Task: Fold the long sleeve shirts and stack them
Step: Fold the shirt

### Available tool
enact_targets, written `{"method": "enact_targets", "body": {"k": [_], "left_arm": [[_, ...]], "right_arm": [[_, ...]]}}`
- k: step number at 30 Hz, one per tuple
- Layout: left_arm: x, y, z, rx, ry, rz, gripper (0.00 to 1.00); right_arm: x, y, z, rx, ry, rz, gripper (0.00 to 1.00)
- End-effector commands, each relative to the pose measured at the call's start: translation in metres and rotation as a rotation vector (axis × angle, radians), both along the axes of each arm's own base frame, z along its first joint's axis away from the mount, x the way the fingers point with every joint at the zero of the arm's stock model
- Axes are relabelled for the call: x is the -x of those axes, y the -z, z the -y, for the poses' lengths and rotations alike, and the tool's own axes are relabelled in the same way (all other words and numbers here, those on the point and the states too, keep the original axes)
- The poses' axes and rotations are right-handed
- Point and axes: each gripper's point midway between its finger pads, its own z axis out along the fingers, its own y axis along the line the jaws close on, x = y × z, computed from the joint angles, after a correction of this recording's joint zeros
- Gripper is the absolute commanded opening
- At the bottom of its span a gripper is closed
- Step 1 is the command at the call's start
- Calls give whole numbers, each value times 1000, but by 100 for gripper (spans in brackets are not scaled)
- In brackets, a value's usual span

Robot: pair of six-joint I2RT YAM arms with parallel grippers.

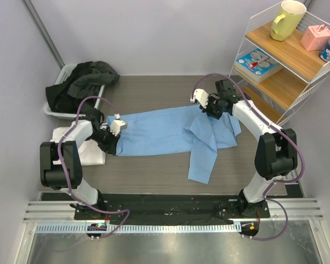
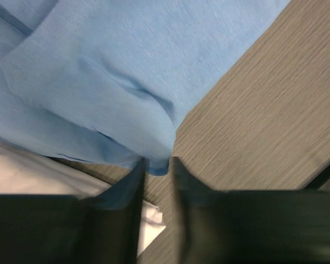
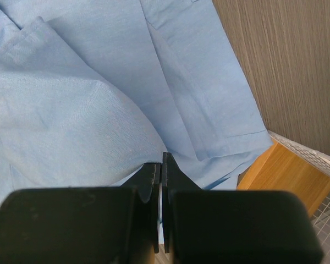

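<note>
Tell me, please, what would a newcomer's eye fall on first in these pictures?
The light blue shirt lies stretched across the middle of the table, the left claw at its left end, the right claw shut on its right part. Dark clothes fill a basket at far left; a yellow mug tops the shelf at right.

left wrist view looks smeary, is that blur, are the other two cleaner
left wrist: motion blur, the table grain smears into streaks and the jaws' edges go soft; right wrist: crisp, the light blue shirt weave shows; top external: sharp, evenly lit, mild glare on the metal sheet
</note>
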Motion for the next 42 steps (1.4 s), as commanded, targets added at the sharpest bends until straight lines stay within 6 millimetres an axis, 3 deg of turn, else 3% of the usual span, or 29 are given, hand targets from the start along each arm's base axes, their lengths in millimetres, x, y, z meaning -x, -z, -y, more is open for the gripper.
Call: {"method": "enact_targets", "body": {"k": [1,3,10,13,17,24,28,34,39,42], "left_arm": [[-17,-2,0,8,-8,37,8],[-12,-5,-7,-7,9,8,0],[1,-8,-38,-140,79,-50,0],[2,-7,-40,-147,111,-83,0],[-5,-17,-28,-79,122,-72,30],[-28,-38,-16,-47,90,69,33],[-22,-28,-10,-50,59,-7,43],[-5,-5,-30,-160,86,-66,47],[-7,5,-34,-179,73,-93,45],[-7,3,-34,-181,108,-101,17]], "right_arm": [[-6,-14,-2,-22,5,48,1],[-6,-12,-1,-17,7,46,1],[-8,-10,0,-3,-1,50,1],[-8,-9,-2,-10,-3,47,1],[-9,-9,-9,-35,-1,38,1],[-17,1,-13,-20,3,41,1],[-18,2,-12,-12,7,42,1],[-12,7,-7,8,5,36,1],[-13,7,-7,5,10,35,1],[-13,10,-6,13,10,33,1]]}}
